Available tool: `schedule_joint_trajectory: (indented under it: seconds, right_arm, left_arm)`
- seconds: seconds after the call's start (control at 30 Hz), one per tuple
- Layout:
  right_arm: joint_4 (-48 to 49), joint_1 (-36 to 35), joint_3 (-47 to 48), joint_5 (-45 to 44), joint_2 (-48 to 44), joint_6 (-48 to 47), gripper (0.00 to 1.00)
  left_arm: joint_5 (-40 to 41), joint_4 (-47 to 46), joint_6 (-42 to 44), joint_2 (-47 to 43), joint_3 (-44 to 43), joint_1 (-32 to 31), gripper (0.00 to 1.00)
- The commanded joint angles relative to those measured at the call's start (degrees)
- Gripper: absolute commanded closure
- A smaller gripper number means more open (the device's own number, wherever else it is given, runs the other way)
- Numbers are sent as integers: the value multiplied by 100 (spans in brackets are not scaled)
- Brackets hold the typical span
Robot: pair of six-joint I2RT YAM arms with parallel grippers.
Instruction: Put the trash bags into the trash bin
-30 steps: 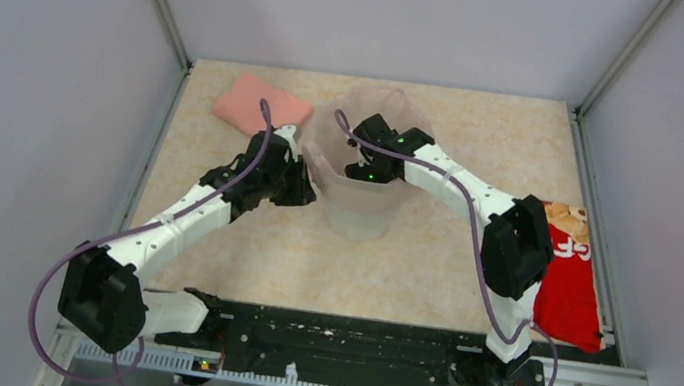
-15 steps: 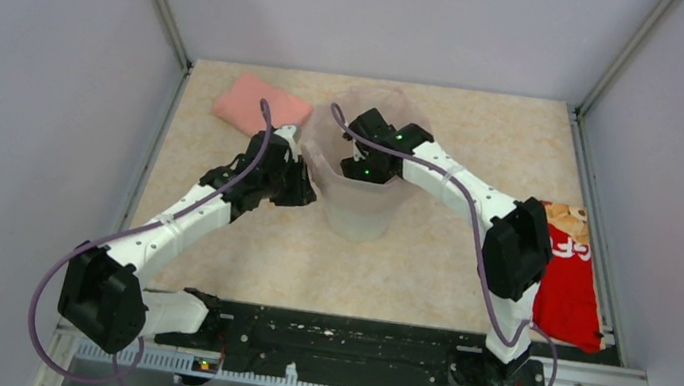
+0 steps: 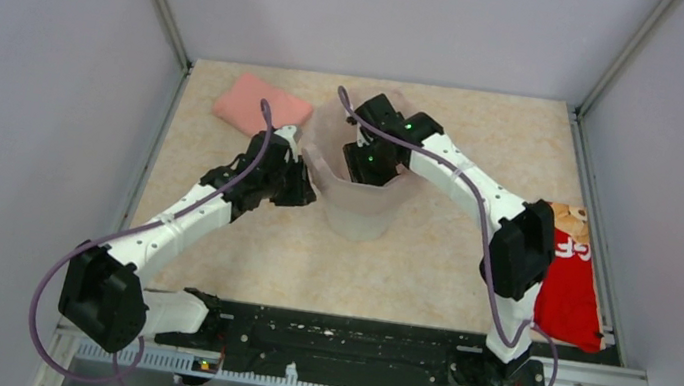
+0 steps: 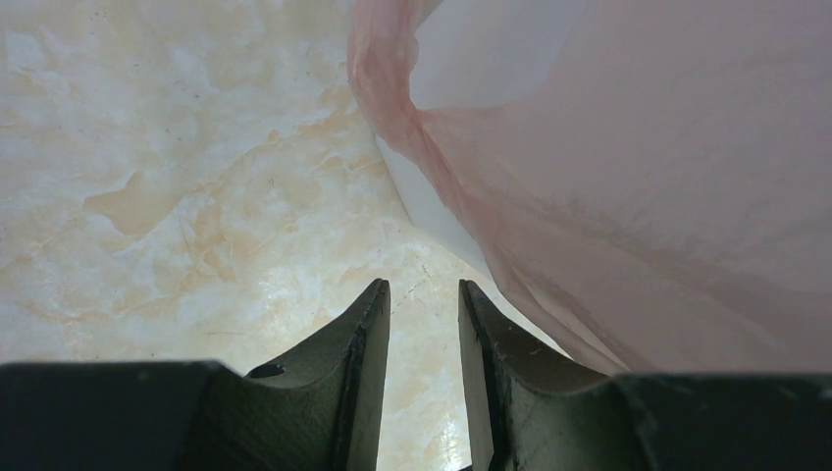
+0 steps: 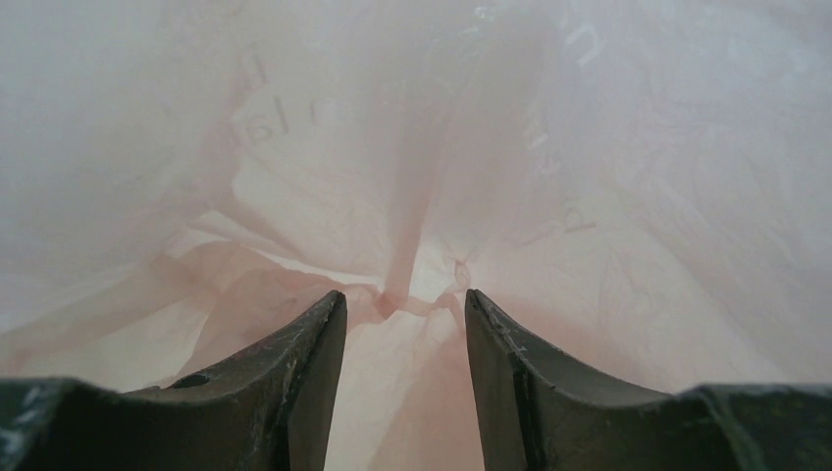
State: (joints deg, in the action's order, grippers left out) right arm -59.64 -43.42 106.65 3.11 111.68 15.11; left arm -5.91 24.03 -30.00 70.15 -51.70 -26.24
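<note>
Top view, bin: the trash bin (image 3: 356, 210) stands mid-table, with the pale pink trash bag (image 3: 324, 145) over its rim and down inside it.
Top view, arms: the right gripper (image 3: 366, 159) is inside the bin mouth and the left gripper (image 3: 304, 186) is just beside the bin's left wall.
Top view, other items: the pink cloth (image 3: 263, 104) and the red packet (image 3: 572, 286) both lie apart from the bin.
Left wrist: my fingers (image 4: 368, 339) are narrowly parted and grasp nothing. Bare table (image 4: 147, 147) is below them, and film draped over the bin's outside is close on the right.
Right wrist: the fingers are released and empty. A gathered pleat of film is centred just beyond the tips.
Step (my judgement): I am seating the bag deeper in the bin.
Method: I will press down the centre slowly, leave the jaws released so the film can't snag, and brace the wall with the left gripper against tipping.
</note>
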Motion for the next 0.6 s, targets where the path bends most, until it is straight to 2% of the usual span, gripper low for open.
schedule_joint_trajectory:
  seconds: [0.0, 0.57]
  right_arm:
    - [-100, 0, 242, 7, -450, 0, 52]
    - [32, 0, 611, 128, -1124, 33, 51]
  left_arm:
    - [174, -80, 82, -25, -194, 22, 61]
    - [448, 303, 213, -1, -612, 23, 60]
